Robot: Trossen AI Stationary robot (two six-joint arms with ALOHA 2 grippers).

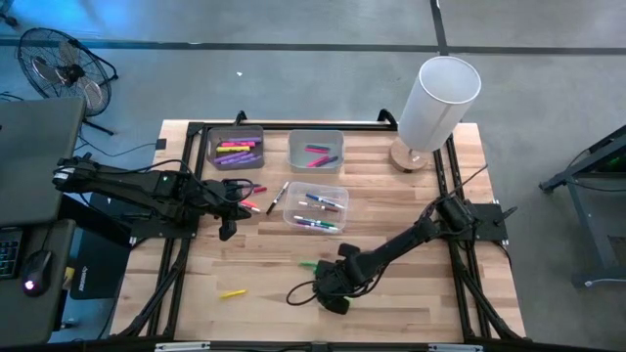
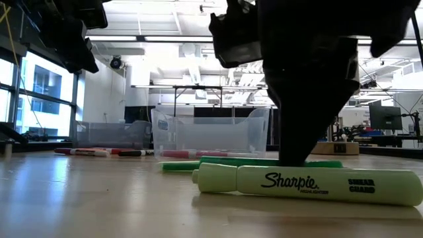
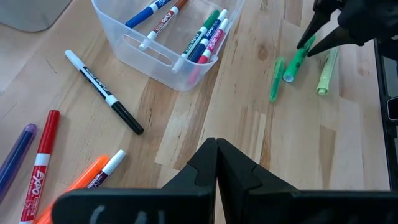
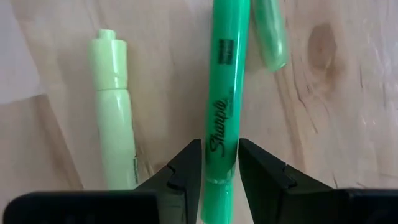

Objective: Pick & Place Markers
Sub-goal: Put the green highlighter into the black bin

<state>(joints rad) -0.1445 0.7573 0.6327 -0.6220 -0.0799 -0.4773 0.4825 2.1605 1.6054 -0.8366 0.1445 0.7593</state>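
Observation:
A bright green marker (image 4: 222, 81) lies flat on the wooden table near its front middle, and my right gripper (image 4: 221, 165) comes down on it from above. A pale green marker (image 2: 310, 185) and a thinner green one (image 3: 275, 78) lie on either side of it. My right gripper (image 1: 333, 282) is part open around the bright green marker. Left of the nearest clear bin (image 1: 315, 208), my left gripper (image 3: 216, 149) hangs shut over the table and holds nothing. Red, purple, orange and black-capped markers (image 3: 102, 90) lie loose below it. My right gripper has the bright green marker's barrel (image 4: 221, 127) between its two fingers (image 4: 186, 165), near one end of the marker. The fingers point down from above and lie across the marker. The marker lies flat on the table.
A grey bin (image 1: 237, 149) and a clear bin (image 1: 315, 147) with markers stand at the back, and the nearest clear bin holds several more. A white cylinder on a wooden base (image 1: 435, 98) stands at the back right. A yellow marker (image 1: 232, 292) lies at the front left.

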